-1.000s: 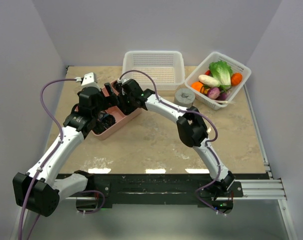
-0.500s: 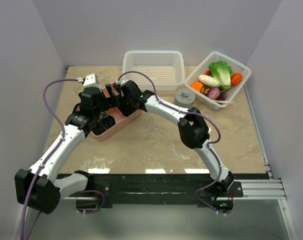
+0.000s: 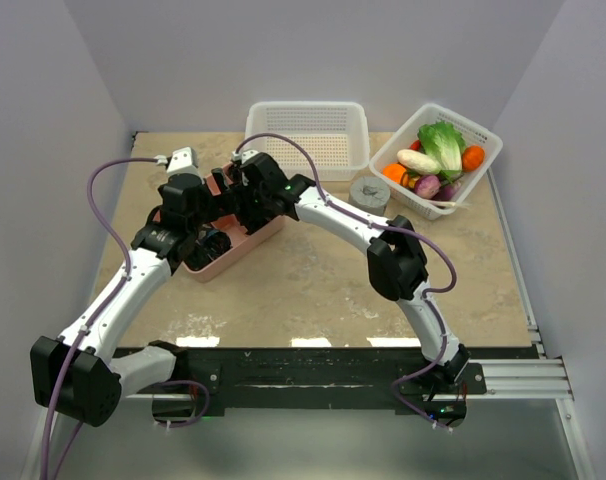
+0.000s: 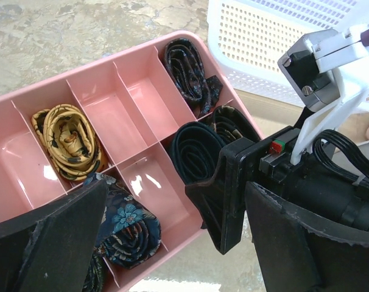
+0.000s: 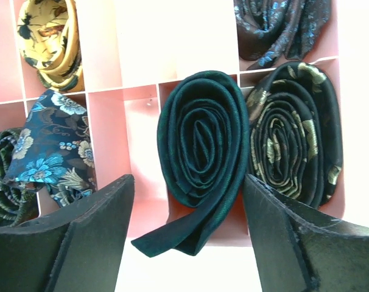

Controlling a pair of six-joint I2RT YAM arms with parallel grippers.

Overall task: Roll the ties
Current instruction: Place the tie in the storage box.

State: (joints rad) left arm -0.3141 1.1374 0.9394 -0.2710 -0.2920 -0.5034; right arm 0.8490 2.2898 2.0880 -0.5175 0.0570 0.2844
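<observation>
One dark teal tie [image 5: 203, 140] is sitting coiled in a compartment along the edge of the pink tray [image 5: 111, 121], next to the corner cell, with its loose tail spilling over the rim. Right gripper [image 5: 187, 182] is hovering above, jaws wide either side, touching nothing. Left gripper [image 4: 175, 194] is gaping empty too. Fabric is looking soft, light and prone to unwinding, so pinching across the coil's flanks seems best. Dividers are leaving the fingers little room.

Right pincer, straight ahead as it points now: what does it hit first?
Probably the rolled dark teal-green fabric tie, centred in its wrist view, in the pink plastic tray; depth unclear.
</observation>
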